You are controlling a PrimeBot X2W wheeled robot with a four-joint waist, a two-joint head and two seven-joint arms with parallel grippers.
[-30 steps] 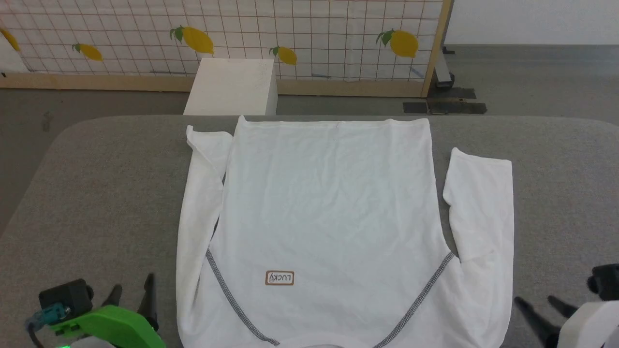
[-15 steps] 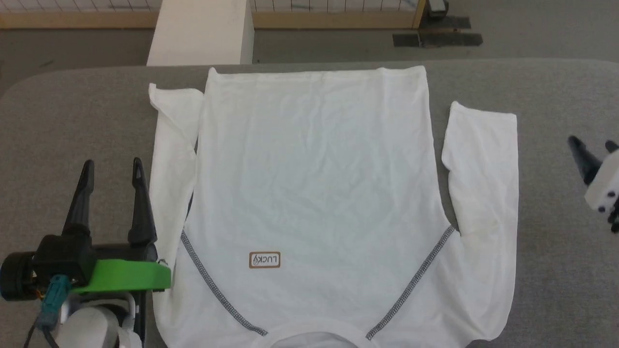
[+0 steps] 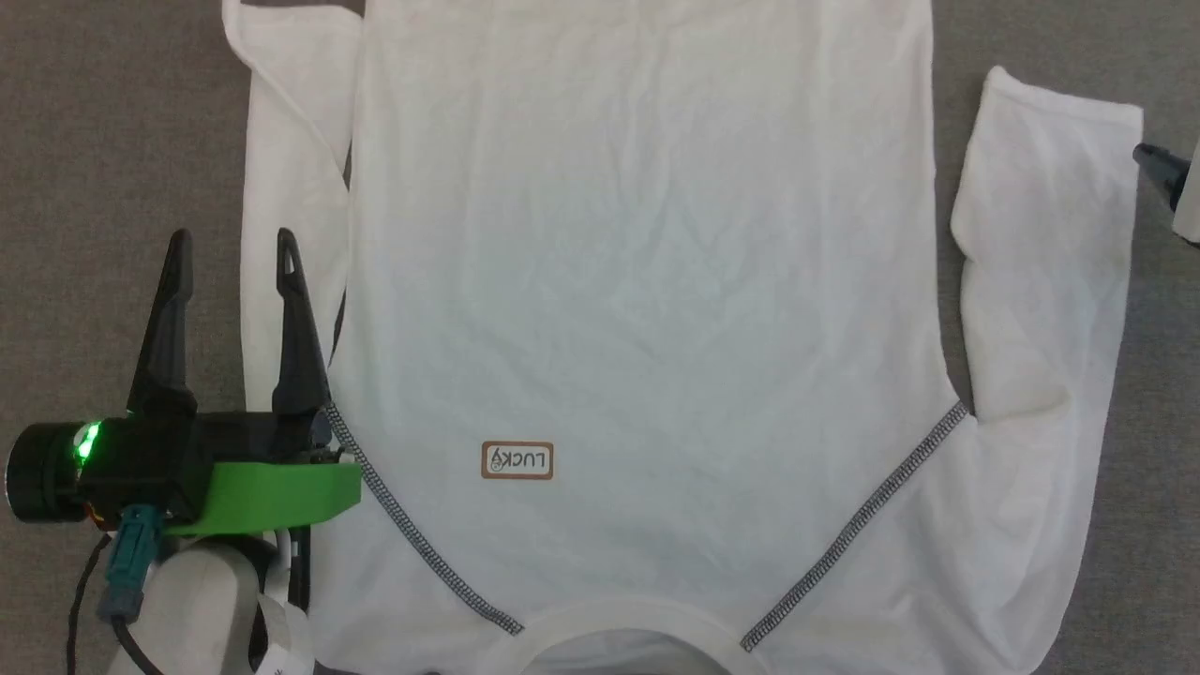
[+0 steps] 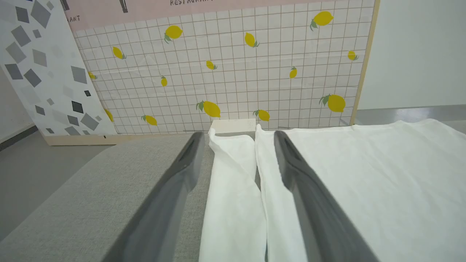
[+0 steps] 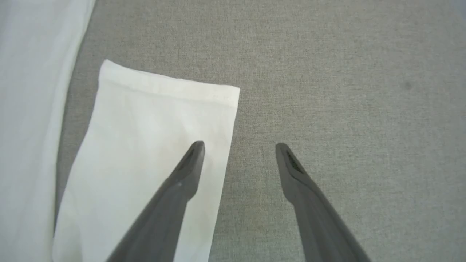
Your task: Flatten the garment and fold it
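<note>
The garment [image 3: 637, 281], a white long-sleeved shirt with grey stitched shoulder seams and a "LUCKY" patch [image 3: 517, 460], lies flat and face up on the grey table [image 3: 94, 141], collar nearest me. Its sleeves lie alongside the body. My left gripper [image 3: 232, 242] is open at the left sleeve [image 4: 233, 189], its fingers straddling the sleeve's outer edge well above it. My right gripper [image 5: 239, 146] is open above the right sleeve's cuff [image 5: 164, 105], one finger over the cloth and the other over bare table. One dark fingertip [image 3: 1155, 161] of it shows at the head view's right edge.
Beyond the table's far edge stand a white box [image 4: 233, 124] and a lemon-patterned grid panel [image 4: 225, 69]. Bare grey table [image 5: 346, 72] stretches outward from each sleeve.
The head camera has tilted down and closed in on the shirt. Both grippers have moved forward along the sleeves, the right one up to the cuff. Both stay open.
</note>
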